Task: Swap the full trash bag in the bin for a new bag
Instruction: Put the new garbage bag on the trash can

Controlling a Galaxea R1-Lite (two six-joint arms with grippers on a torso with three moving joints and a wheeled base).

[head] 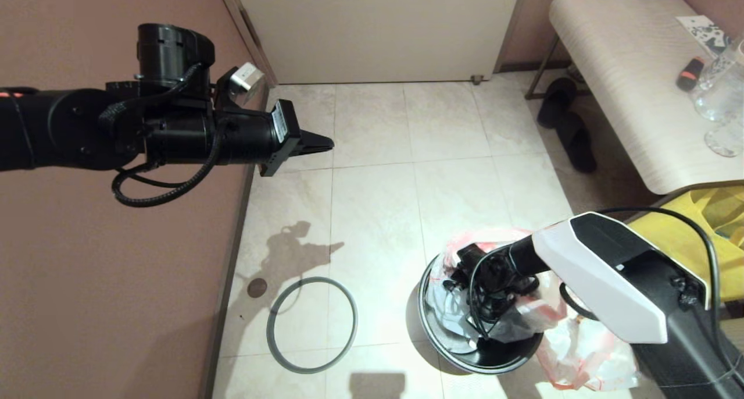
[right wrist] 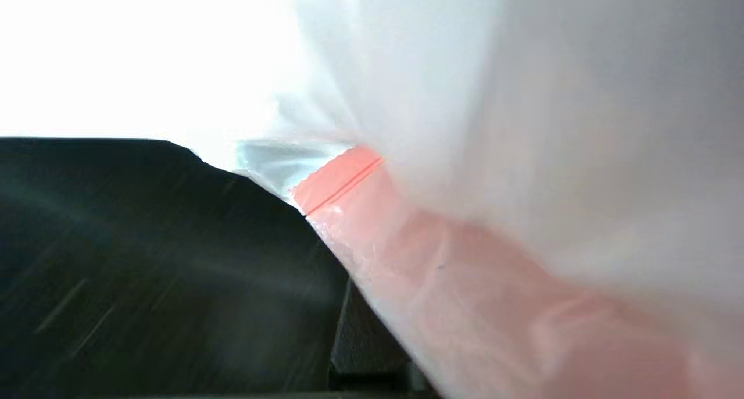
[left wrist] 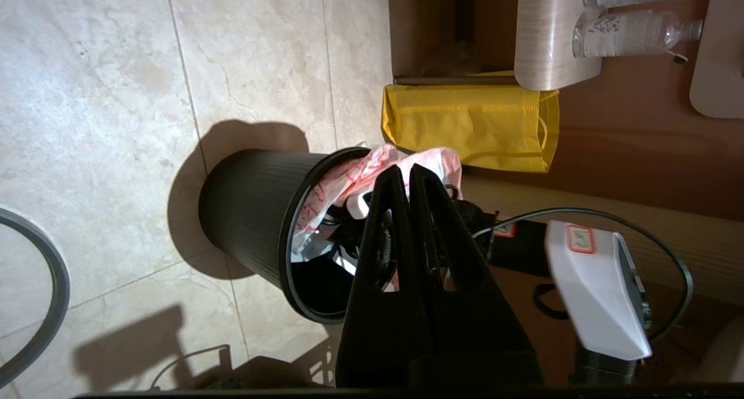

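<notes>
Now right gripper (head: 465, 303) jaws closed inside bin (head: 488, 361), new bag (head: 537, 312) draped against them; grip unclear.

Bare floor tiles (head: 372, 213) lie open ahead of and beneath the left gripper (head: 317, 146), whose jaws are pressed together and held high beside the wall (head: 116, 259); nothing crowds them. Below them, near the wall, a grey hoop (head: 312, 324) lies flat. The bin (head: 465, 352) mouth is crowded: the right gripper (head: 465, 282) reaches down inside, jaws closed, with white-and-pink bag plastic (head: 494, 239) bunched around it and pressed against its camera. Beyond that arm a yellow tote (left wrist: 471, 125) and a bench (head: 628, 85) block the side.
</notes>
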